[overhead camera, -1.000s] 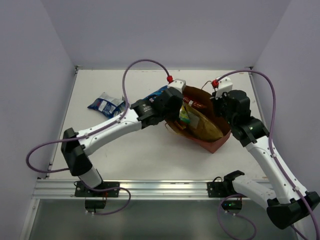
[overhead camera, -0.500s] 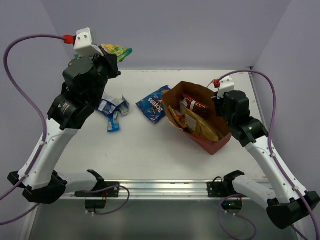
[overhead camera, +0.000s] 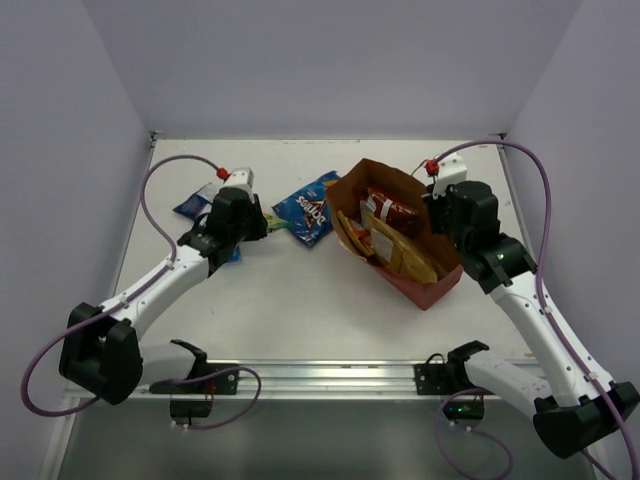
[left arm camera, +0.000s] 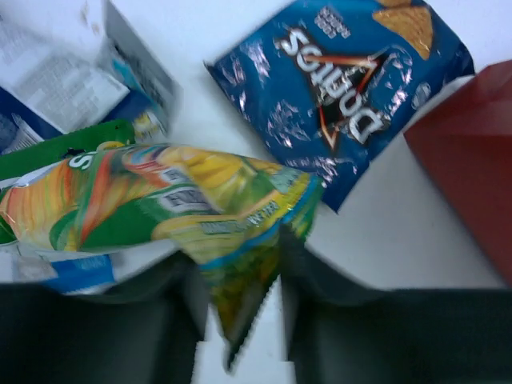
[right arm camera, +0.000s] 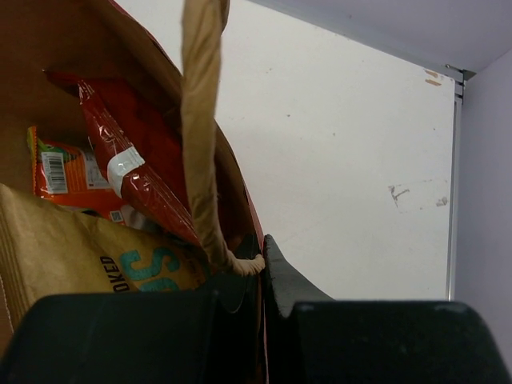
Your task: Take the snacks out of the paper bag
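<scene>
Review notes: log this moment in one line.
left tool: yellow-green packet corner between fingers | right tool: shut on paper bag rim | snacks in bag

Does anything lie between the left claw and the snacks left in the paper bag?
Yes. A yellow-green packet sits in the left claw, and a blue chip bag lies on the table between it and the paper bag. Its mouth is open, rim pinched by the right claw.

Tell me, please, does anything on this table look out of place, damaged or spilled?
Nothing looks spilled or torn. The paper bag stands upright with its mouth open, snacks inside, and the right gripper pinches its rim beside a handle.
</scene>
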